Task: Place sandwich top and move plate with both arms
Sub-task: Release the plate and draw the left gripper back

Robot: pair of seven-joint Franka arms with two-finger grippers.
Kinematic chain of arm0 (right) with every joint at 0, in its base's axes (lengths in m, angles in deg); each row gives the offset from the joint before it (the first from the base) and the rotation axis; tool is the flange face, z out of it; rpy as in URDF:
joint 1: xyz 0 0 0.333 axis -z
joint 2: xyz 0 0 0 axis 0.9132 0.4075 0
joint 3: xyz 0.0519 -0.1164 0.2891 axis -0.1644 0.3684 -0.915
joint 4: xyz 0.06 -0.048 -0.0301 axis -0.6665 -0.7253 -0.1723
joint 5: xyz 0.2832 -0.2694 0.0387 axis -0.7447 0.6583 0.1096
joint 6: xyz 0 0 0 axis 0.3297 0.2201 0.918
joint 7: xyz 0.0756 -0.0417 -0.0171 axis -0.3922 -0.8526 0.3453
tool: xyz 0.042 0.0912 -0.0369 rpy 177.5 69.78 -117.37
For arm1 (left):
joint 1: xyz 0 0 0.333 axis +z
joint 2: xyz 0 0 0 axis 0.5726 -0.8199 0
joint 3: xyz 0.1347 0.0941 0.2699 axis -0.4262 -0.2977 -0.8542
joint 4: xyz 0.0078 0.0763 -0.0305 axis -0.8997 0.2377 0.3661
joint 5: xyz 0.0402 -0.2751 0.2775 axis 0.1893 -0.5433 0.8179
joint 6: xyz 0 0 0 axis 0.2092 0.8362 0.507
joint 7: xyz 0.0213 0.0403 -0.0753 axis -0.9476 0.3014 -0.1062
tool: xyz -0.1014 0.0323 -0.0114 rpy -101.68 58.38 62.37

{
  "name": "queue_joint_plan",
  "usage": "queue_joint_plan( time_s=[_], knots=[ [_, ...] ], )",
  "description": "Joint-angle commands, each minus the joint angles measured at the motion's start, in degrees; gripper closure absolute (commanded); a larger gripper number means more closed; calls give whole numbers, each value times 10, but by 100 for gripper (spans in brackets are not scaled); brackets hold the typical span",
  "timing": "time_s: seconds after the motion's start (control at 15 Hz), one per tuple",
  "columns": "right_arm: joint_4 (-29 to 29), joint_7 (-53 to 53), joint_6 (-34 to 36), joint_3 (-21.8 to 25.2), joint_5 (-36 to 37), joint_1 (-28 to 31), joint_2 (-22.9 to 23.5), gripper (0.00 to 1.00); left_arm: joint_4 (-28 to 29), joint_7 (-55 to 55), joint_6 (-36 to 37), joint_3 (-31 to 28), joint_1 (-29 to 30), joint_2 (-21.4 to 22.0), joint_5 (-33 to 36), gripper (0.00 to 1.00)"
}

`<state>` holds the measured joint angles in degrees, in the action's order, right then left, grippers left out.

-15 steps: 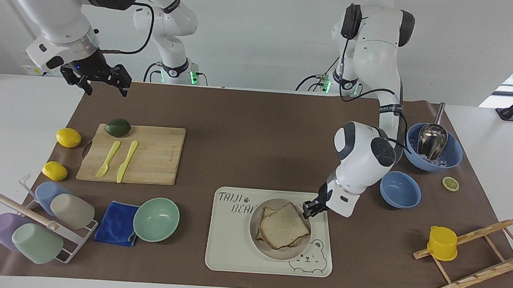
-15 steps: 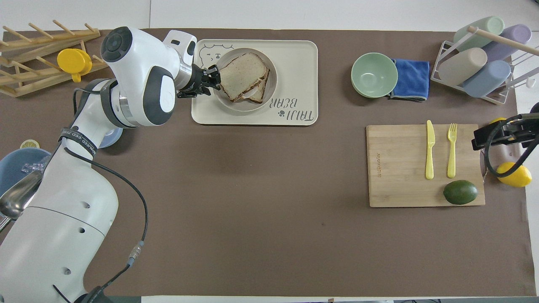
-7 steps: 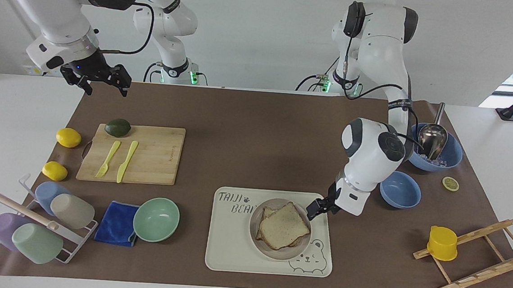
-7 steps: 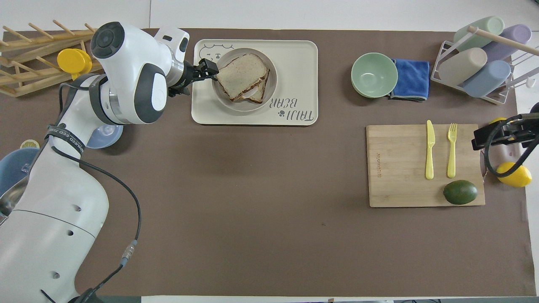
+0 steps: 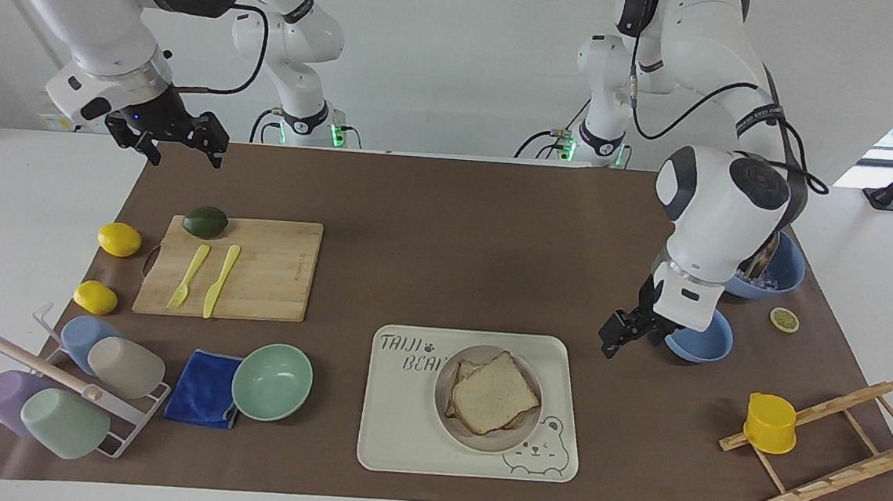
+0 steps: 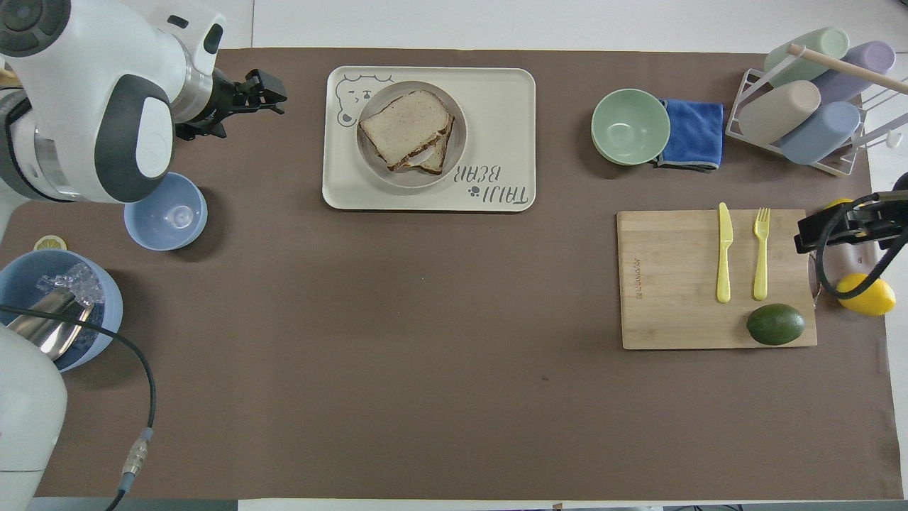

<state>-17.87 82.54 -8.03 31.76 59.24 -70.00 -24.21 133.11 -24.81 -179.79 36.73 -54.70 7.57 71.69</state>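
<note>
Pulled back from the rim of the small round beige-white plate (image 5: 489, 399), where it stood a second ago, the left arm's black two-fingered gripper (image 5: 620, 336) now hangs released and empty in the air over the bare brown table mat (image 5: 447, 243), between the big rectangular cream tray with the bear drawing (image 5: 402, 436) and a small blue bowl (image 5: 703, 343). The pale speckled sandwich top (image 5: 493, 391) lies flat on the darker slice beneath it, both on the plate, which sits inside the tray. Plate and bread have not shifted. At the right arm's end of the table, the right gripper (image 5: 179, 145) waits with fingers spread, holding nothing, raised over the mat's edge by a bamboo cutting board (image 5: 272, 270) that carries a yellow plastic fork (image 5: 187, 277), a matching knife (image 5: 220, 282) and a dark green avocado (image 5: 205, 221). A mint green bowl (image 5: 271, 382) rests beside the tray.
</note>
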Motion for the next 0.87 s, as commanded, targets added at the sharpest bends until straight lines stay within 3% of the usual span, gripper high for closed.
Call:
queue_joint_plan(
  time_s=[0.0, 0.33, 0.8],
  knots=[
    [-4, -11, 5, -4, 0, 5, -7, 0, 15, 7, 42, -3, 9, 40, 32, 0],
    [-4, -11, 5, -4, 0, 5, -7, 0, 14, 49, 93, -10, 24, 101, 60, 0],
    [-4, -11, 5, -5, 0, 5, -7, 0, 19, 138, 262, -10, 29, 195, 86, 0]
  ],
)
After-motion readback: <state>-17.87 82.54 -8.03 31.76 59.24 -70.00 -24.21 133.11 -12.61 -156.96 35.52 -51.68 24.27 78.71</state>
